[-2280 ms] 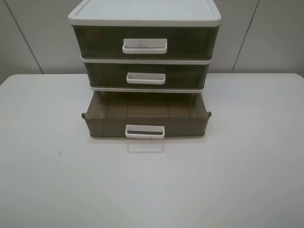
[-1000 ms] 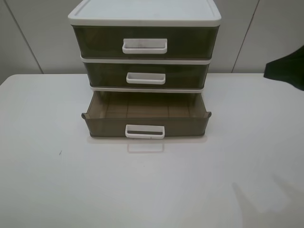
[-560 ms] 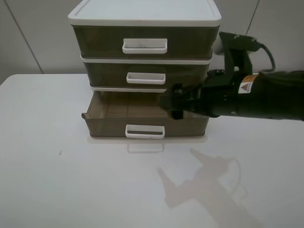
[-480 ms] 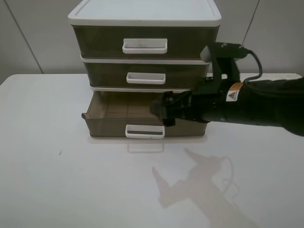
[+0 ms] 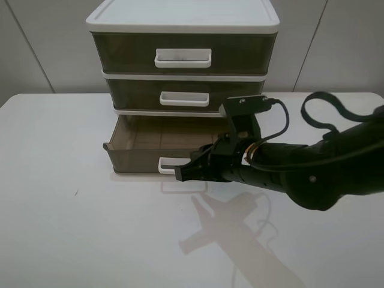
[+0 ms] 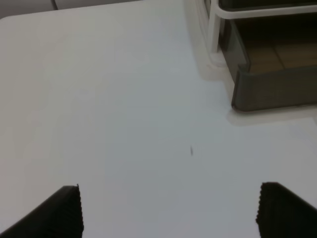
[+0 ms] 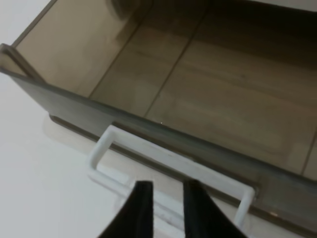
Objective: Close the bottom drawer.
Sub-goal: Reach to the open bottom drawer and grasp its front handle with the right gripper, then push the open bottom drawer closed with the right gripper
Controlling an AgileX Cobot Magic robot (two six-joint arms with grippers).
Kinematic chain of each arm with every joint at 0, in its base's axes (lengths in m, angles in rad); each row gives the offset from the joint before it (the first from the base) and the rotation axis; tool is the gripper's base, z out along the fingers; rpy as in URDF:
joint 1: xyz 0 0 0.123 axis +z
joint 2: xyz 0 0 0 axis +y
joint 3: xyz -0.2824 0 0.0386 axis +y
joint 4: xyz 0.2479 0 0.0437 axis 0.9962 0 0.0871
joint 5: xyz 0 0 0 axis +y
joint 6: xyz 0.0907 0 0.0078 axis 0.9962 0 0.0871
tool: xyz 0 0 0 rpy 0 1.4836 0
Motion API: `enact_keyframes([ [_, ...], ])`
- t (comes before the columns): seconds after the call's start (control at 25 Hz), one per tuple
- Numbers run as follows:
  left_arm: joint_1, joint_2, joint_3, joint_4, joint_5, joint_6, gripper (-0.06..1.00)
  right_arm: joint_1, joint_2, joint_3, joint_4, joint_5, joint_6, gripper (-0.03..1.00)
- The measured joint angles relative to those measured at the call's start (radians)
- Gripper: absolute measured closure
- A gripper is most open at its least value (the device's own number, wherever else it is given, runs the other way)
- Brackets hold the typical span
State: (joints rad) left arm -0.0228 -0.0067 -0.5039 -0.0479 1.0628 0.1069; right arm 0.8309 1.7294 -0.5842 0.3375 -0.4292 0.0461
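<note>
The bottom drawer (image 5: 135,157) of the white-framed unit (image 5: 180,15) is pulled out, and its smoky brown inside looks empty. Its white loop handle (image 5: 166,162) faces the table's front. My right gripper (image 5: 180,174) is low in front of the drawer, its tip right at the handle. In the right wrist view its fingers (image 7: 142,206) are close together with a narrow gap, just over the handle (image 7: 163,154) and holding nothing. The drawer (image 7: 198,74) fills that view. My left gripper (image 6: 171,208) is open above bare table, away from the drawer's corner (image 6: 272,89). It is out of the exterior view.
The two upper drawers (image 5: 183,57) (image 5: 184,98) are shut. The unit stands at the back of a white table (image 5: 60,228) against a grey wall. A small dark speck (image 5: 75,193) marks the table at the left. My right arm and its cable (image 5: 312,162) stretch across the right side.
My right arm has come in from the right and swung down and leftward. Its gripper has dropped from over the drawer to the handle in front. The drawer has not moved.
</note>
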Motion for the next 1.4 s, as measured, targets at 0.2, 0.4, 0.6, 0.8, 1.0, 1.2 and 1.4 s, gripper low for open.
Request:
enact_keyframes([
  [0.2, 0.000, 0.000, 0.000, 0.001, 0.000, 0.000, 0.23, 0.000, 0.078, 0.002, 0.001, -0.136, 0.000, 0.95],
  [0.4, 0.000, 0.000, 0.000, 0.001, 0.000, 0.000, 0.23, 0.000, 0.105, 0.002, -0.043, -0.189, 0.006, 0.95],
  [0.6, 0.000, 0.000, 0.000, 0.001, 0.000, 0.000, 0.23, 0.000, 0.110, 0.002, -0.054, -0.237, 0.007, 0.95],
  [0.8, 0.000, 0.000, 0.000, 0.001, 0.000, 0.000, 0.23, 0.000, 0.125, 0.002, -0.102, -0.243, 0.007, 0.95],
  [1.0, 0.000, 0.000, 0.000, 0.001, 0.000, 0.000, 0.23, 0.000, 0.182, 0.001, -0.129, -0.284, 0.007, 0.95],
  [1.2, 0.000, 0.000, 0.000, 0.001, 0.000, 0.000, 0.23, 0.000, 0.220, 0.000, -0.131, -0.325, 0.007, 0.95],
  [1.4, 0.000, 0.000, 0.000, 0.001, 0.000, 0.000, 0.23, 0.000, 0.255, -0.001, -0.131, -0.368, 0.011, 0.95],
])
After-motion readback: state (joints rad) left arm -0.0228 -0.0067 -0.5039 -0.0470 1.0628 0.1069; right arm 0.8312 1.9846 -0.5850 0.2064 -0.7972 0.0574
